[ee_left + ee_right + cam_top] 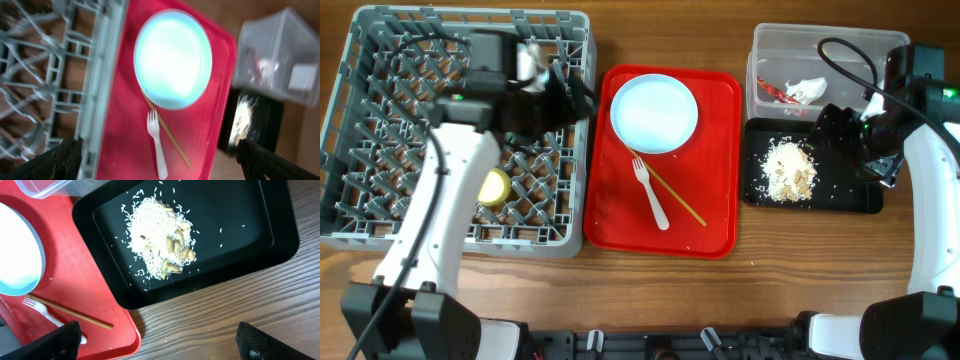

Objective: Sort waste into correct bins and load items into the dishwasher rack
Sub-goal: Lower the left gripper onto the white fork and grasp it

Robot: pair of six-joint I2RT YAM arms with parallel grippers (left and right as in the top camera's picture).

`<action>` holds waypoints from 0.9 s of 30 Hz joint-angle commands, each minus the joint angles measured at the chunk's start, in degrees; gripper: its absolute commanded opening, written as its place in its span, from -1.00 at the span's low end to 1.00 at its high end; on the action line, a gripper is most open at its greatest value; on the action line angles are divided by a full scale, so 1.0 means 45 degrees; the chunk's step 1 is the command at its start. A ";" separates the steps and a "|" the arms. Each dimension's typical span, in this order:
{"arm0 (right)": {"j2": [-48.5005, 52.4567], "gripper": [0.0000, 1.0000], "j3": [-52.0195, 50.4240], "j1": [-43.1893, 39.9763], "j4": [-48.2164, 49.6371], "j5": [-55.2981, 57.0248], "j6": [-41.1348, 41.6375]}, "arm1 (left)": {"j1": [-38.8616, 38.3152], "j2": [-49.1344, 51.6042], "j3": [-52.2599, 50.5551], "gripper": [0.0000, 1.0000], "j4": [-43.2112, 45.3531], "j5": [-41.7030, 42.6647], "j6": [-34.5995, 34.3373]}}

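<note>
1. My left gripper [162,159] hung over the right edge of the dishwasher rack [440,242], its fingers spread wide with nothing between them.
2. My right gripper [162,342] was parted and empty too, hovering over the near edge of the black tray [850,195] and the desk [770,250].
3. The waste looked sorted. The red-and-white wrapper [798,92] lay in the clear tub [790,40], and the rice and peanut scraps [790,172] sat heaped in the black tray.
4. The yellow cup [495,187] already sat among the rack's pegs. I could not make out any bowls, as the left arm hid part of the rack.
5. On the red serving tray [620,220] there were the pale blue plate [654,112] at the far end, the white plastic fork [652,195] nearer me, and the wooden chopsticks [680,200] crossing just under the fork's tines.
6. I judged the step in hand to be fetching one of these with the left arm, the plate being closest.
7. To do it well I would come down on the plate's rim at the rack side, one finger over the lip and one slid beneath. I would then lift it clear of the tray wall before swinging across and stand it upright between pegs, well apart from the cup.
8. The plate lay flat, so a shallow pinch might slip or drag it onto the fork
</note>
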 commanded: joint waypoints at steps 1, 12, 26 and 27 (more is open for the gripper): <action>-0.0083 1.00 0.0199 0.0000 0.0005 -0.0044 -0.0180 | -0.1384 -0.0296 -0.0029 1.00 -0.0510 -0.1268 0.0311; -0.0083 0.99 0.0199 -0.0005 -0.0005 -0.0049 -0.0486 | -0.5484 0.2025 -0.0034 0.66 -0.1263 -0.4284 -0.2851; -0.0083 0.99 0.0199 -0.0005 -0.0151 -0.0049 -0.0491 | -0.6033 0.5979 -0.0058 0.79 -0.1219 -0.4269 -0.4566; -0.0083 1.00 0.0199 0.0000 -0.0175 -0.0049 -0.0491 | -0.6033 0.6076 -0.0058 0.80 -0.1146 -0.4274 -0.4609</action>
